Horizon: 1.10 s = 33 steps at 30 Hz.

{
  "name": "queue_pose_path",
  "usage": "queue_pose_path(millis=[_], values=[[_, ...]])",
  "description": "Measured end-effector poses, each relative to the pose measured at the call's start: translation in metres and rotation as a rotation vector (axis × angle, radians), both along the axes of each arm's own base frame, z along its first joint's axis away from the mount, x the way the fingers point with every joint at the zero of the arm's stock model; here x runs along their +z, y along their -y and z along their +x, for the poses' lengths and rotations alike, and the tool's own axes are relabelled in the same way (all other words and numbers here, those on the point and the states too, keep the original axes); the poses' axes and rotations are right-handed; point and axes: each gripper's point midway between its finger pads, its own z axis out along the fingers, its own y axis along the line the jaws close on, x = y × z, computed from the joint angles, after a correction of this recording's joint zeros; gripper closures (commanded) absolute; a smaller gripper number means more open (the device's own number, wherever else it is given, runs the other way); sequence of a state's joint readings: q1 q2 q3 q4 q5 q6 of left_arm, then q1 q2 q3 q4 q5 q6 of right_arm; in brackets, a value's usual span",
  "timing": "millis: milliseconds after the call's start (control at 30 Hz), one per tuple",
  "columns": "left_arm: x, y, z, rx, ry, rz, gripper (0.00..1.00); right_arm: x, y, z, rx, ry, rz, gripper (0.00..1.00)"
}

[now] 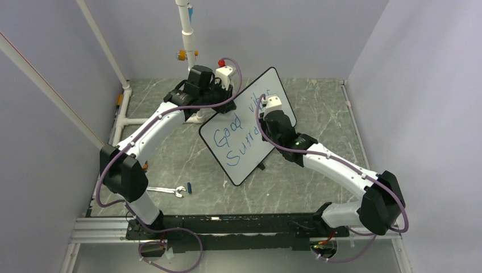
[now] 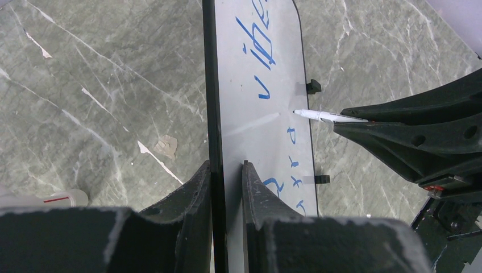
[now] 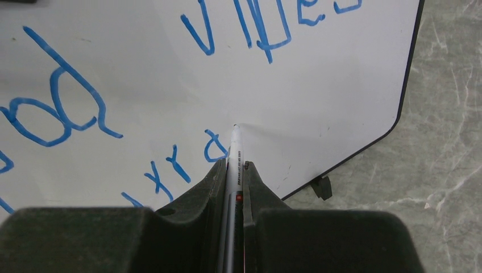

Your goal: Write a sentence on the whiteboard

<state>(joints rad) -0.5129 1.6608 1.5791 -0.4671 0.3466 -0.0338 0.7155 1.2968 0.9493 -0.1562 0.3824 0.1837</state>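
The whiteboard (image 1: 250,128) is held tilted in the air over the middle of the table, and its face also fills the right wrist view (image 3: 318,91). My left gripper (image 2: 226,165) is shut on the whiteboard's upper edge (image 2: 213,102), one finger on each side of the black frame. Blue lettering, the sentence (image 1: 239,133), reads "Good vibes" with a second scrawled line under it. My right gripper (image 3: 233,164) is shut on a white marker (image 3: 235,148). The marker's tip touches the board just right of the last blue letter (image 3: 215,147). From the left wrist, the marker (image 2: 327,116) meets the board from the right.
A small wrench (image 1: 166,190) and a blue pen cap (image 1: 188,187) lie on the marble table near the left arm's base. A white pipe stand (image 1: 186,34) rises at the back. Purple walls close in the left, back and right sides.
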Motion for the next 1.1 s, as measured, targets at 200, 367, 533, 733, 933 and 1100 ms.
queue_pose_path(millis=[200,367,533,733,933,1100], values=[[0.000,0.000,0.000,0.000,0.000,0.000,1.00,0.005,-0.006,0.006,0.010,0.012,0.017,1.00],[0.000,0.000,0.000,0.000,0.000,0.000,1.00,0.001,-0.009,0.007,0.015,0.004,0.015,1.00],[0.000,0.000,0.000,0.000,0.000,0.000,1.00,0.001,-0.009,0.007,0.016,0.004,0.018,1.00],[0.000,0.000,0.000,0.002,-0.001,0.001,1.00,-0.012,-0.003,0.003,0.010,-0.011,0.009,1.00],[0.000,0.000,0.000,0.002,0.000,0.002,1.00,-0.026,0.004,-0.003,-0.002,-0.036,-0.009,1.00],[0.000,0.000,0.000,0.002,0.000,0.001,1.00,-0.026,0.005,-0.002,-0.007,-0.034,-0.011,1.00]])
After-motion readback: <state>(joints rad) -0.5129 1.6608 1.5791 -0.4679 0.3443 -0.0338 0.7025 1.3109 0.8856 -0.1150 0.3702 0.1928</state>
